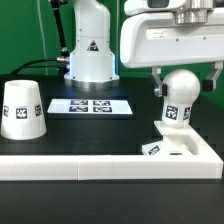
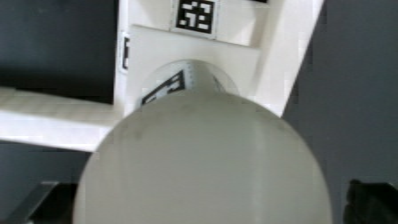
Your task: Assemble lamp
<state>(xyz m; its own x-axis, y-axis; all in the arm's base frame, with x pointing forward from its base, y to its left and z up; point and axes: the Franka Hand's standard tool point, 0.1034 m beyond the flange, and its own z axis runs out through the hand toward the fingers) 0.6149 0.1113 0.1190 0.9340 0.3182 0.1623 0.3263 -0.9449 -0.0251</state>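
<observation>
The round bulb [image 1: 181,98] stands upright with its neck down on the flat square base [image 1: 196,150] at the exterior view's front right. My gripper [image 1: 186,85] straddles the bulb's head, one finger on each side. A thin gap shows between the right finger and the bulb, so it looks open. In the wrist view the bulb [image 2: 205,150] fills the picture between the dark fingertips [image 2: 61,203], with the base [image 2: 267,50] and its tag beyond it. The cone shade [image 1: 22,108] stands apart at the exterior view's left.
The marker board [image 1: 91,105] lies flat in the middle of the black table. The robot pedestal [image 1: 88,50] stands behind it. A long white border rail [image 1: 90,168] runs along the front edge, touching the base; it also shows in the wrist view [image 2: 45,112].
</observation>
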